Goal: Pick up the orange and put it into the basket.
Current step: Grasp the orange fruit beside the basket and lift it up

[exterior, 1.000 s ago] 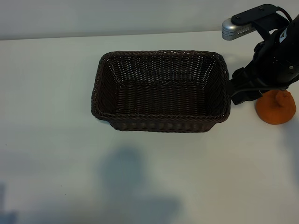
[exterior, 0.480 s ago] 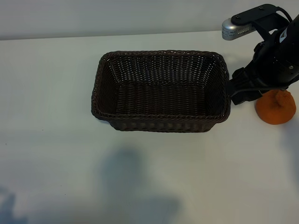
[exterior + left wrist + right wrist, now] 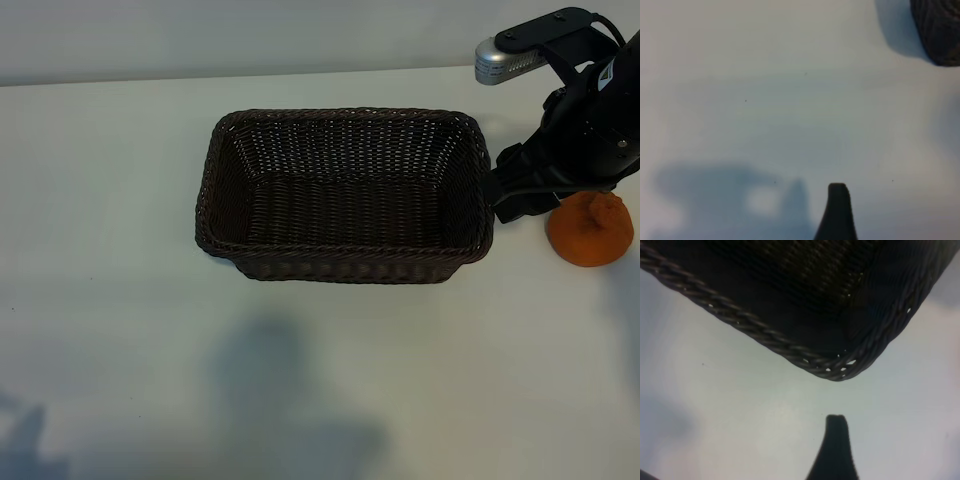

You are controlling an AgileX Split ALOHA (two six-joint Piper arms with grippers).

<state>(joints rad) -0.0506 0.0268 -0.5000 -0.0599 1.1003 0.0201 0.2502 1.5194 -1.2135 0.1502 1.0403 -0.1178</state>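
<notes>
Nothing on the table moved, only a shadow crept along the near edge. Right gripper hangs wide open and empty between basket and orange; left gripper open, empty too. Dropping here could clip the rim or roll the orange away

Woven wicker basket, matte orange

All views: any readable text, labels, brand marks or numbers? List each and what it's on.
None readable.
Right arm: a small pale mark on its black housing, too small to read.
Basket, orange, table: no text or labels.
Both wrist views: no markings.
</notes>
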